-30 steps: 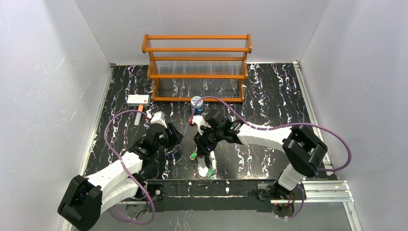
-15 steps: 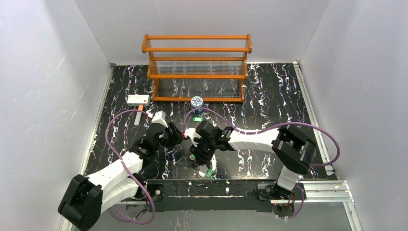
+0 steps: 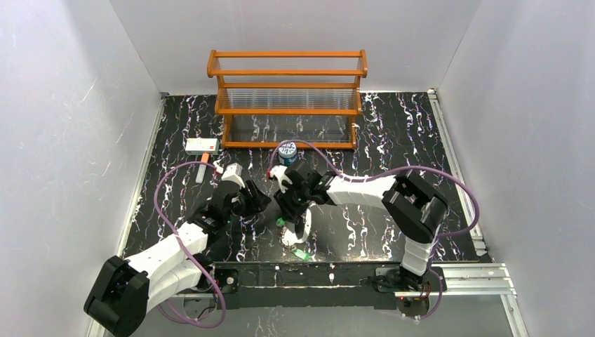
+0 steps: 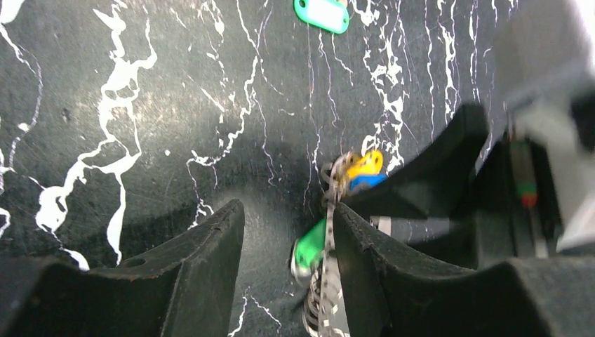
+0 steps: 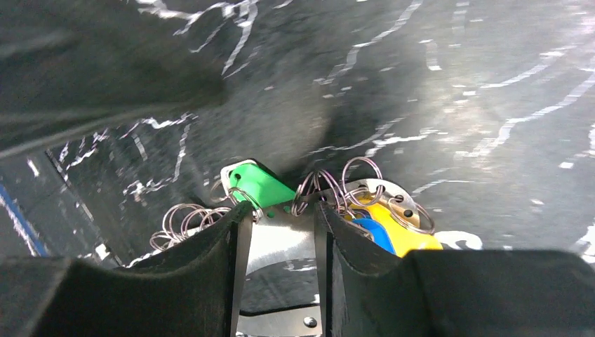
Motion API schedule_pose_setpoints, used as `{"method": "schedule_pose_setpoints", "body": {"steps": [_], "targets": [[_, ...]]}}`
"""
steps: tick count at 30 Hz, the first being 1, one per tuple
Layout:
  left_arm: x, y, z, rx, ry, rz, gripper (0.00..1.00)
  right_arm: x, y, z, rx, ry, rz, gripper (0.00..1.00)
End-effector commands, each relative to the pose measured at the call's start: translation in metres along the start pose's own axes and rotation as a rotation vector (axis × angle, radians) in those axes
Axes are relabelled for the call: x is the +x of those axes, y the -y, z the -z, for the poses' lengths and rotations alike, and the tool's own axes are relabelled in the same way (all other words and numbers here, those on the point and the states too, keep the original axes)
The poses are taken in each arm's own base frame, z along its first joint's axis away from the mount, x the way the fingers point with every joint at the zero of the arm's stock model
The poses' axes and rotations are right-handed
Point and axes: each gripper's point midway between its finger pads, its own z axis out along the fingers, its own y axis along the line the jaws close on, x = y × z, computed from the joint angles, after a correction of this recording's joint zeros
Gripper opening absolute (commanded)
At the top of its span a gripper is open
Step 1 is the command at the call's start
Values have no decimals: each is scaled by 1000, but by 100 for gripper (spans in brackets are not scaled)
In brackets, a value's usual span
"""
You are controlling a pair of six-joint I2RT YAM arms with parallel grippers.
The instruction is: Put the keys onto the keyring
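Note:
The keyring (image 5: pixel 281 235) is a flat whitish metal loop with several wire rings. It stands between the fingers of my right gripper (image 5: pixel 279 210), which is part open around it. It shows edge-on in the left wrist view (image 4: pixel 328 281) and as a pale oval from the top (image 3: pixel 297 232). A green key (image 5: pixel 261 184), a yellow key (image 5: pixel 410 239) and a blue key (image 5: pixel 372 232) hang on it. My left gripper (image 4: pixel 288 217) is open, with the keyring and a green key (image 4: pixel 309 246) just inside its right finger (image 4: pixel 365 267). Another green key (image 4: pixel 321 14) lies loose on the table.
A blue-and-white can (image 3: pixel 286 150) stands behind the right gripper (image 3: pixel 285 209). A wooden rack (image 3: pixel 288 98) is at the back and a white box with a red mark (image 3: pixel 202 145) at the back left. A green key (image 3: pixel 302 254) lies near the front edge. The left gripper (image 3: pixel 261 202) is close to the right one.
My right gripper has moved down towards the table, and the keyring shifted with it. The left gripper has edged slightly towards it.

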Motion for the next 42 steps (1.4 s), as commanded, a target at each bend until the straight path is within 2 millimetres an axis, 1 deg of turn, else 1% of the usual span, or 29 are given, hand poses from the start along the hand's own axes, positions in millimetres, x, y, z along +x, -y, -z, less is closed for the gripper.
{"method": "schedule_pose_setpoints", "body": {"steps": [1,3,5,9,10,11,14,20,23,26,29,32,35,39,42], "targets": [[14,2,2,36,-45,55,47,-7,35,0,53,2,-126,47],[23,2,2,55,-72,85,46,-8,40,4,53,9,-135,47],[31,4,0,77,-95,115,45,-12,40,10,39,28,-125,48],[47,6,-4,111,-152,161,42,-21,35,28,-2,83,-122,51],[51,7,-5,118,-170,166,41,-21,34,30,-9,92,-126,51],[54,8,-5,125,-183,169,41,-24,33,36,-15,113,-126,52],[61,9,-8,138,-220,166,40,-22,33,47,-24,152,-140,55],[69,15,-10,166,-261,163,38,-20,47,61,-27,201,-207,57],[74,16,-10,172,-284,163,35,-16,55,65,-35,211,-246,58],[81,18,-8,182,-313,159,31,-14,56,67,-66,214,-276,58],[91,20,-5,187,-345,152,28,-10,57,66,-74,206,-290,58],[99,22,-3,184,-363,150,25,-10,56,66,-85,204,-292,59],[106,29,-1,192,-377,137,24,-10,53,66,-102,203,-287,59],[106,42,-1,217,-372,124,24,-9,53,66,-105,201,-284,59],[98,49,-3,234,-340,118,25,-11,51,68,-113,206,-279,59]]}}
